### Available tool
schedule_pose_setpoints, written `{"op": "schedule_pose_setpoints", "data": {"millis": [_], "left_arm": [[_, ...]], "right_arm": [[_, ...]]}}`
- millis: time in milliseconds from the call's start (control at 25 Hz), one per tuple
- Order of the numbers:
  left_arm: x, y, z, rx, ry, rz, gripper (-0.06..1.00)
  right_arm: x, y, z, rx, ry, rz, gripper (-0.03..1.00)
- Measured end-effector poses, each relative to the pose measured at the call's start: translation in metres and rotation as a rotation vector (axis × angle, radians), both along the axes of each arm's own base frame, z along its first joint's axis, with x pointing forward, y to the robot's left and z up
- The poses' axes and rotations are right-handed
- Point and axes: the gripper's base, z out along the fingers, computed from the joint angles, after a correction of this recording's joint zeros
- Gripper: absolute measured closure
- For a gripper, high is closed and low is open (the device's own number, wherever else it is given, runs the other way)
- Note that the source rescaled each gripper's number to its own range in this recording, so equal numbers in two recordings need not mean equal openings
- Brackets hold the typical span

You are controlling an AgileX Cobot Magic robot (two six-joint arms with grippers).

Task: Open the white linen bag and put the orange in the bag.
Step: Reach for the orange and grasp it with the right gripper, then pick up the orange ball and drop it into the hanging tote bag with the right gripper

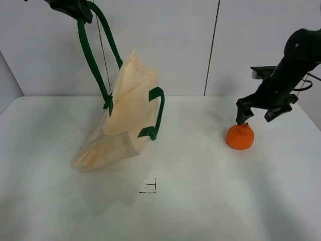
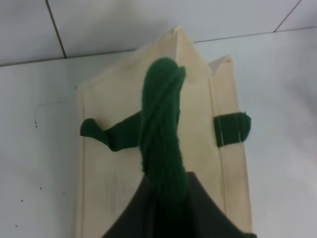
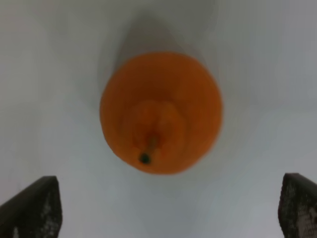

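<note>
the left gripper (image 1: 70, 8), at the upper left of the high view, was clamped on a green strap handle (image 1: 93, 55), hanging the white linen bag (image 1: 128, 110) half lifted off the table (image 1: 200, 201). the orange (image 1: 240, 136) sat right of centre, well apart from the bag, with the right gripper (image 1: 257, 116) spread wide just above it. a good grasp would likely need the jaws lowered past the knobby stem and centred on the widest part before closing gently.

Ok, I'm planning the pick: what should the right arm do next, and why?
Probably lower the right end effector straight down around the orange. Its jaws stand open just above the fruit, not yet touching it, and the left end effector holds the bag up by a handle.
</note>
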Motion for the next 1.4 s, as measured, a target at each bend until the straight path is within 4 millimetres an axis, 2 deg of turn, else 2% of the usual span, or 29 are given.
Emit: {"op": "schedule_pose_setpoints", "data": {"millis": [440, 520, 560, 600, 680, 720, 760, 880, 960, 1040, 1280, 1400], "left_arm": [[0.000, 0.000, 0.000, 0.009, -0.003, -0.011, 0.94], [0.000, 0.000, 0.000, 0.009, -0.003, -0.011, 0.94], [0.000, 0.000, 0.000, 0.009, -0.003, -0.011, 0.94], [0.000, 0.000, 0.000, 0.009, -0.003, -0.011, 0.94], [0.000, 0.000, 0.000, 0.009, -0.003, -0.011, 0.94], [0.000, 0.000, 0.000, 0.009, -0.003, -0.011, 0.94], [0.000, 0.000, 0.000, 0.009, -0.003, -0.011, 0.94], [0.000, 0.000, 0.000, 0.009, -0.003, -0.011, 0.94], [0.000, 0.000, 0.000, 0.009, -0.003, -0.011, 0.94], [0.000, 0.000, 0.000, 0.009, -0.003, -0.011, 0.94], [0.000, 0.000, 0.000, 0.009, -0.003, -0.012, 0.94], [0.000, 0.000, 0.000, 0.009, -0.003, -0.012, 0.94]], "right_arm": [[0.018, 0.005, -0.069, -0.021, 0.053, -0.018, -0.03], [0.020, 0.005, -0.076, -0.021, 0.059, -0.022, 0.01], [0.020, 0.005, -0.077, -0.021, 0.052, -0.025, 0.12], [0.021, 0.005, -0.077, -0.021, 0.044, -0.025, 0.29], [0.023, 0.005, -0.073, -0.019, 0.033, -0.026, 0.72], [0.023, 0.005, -0.071, -0.019, 0.034, -0.026, 0.91], [0.023, 0.005, -0.067, -0.018, 0.030, -0.026, 0.97], [0.021, 0.006, -0.053, -0.008, 0.011, -0.028, 0.96], [0.019, 0.006, -0.032, 0.002, -0.039, -0.032, 0.96], [0.015, 0.007, -0.004, 0.023, -0.101, -0.034, 0.96], [0.003, 0.021, 0.098, 0.162, -0.224, 0.070, 0.96], [0.002, 0.033, 0.135, 0.243, -0.274, 0.110, 0.96]]}}
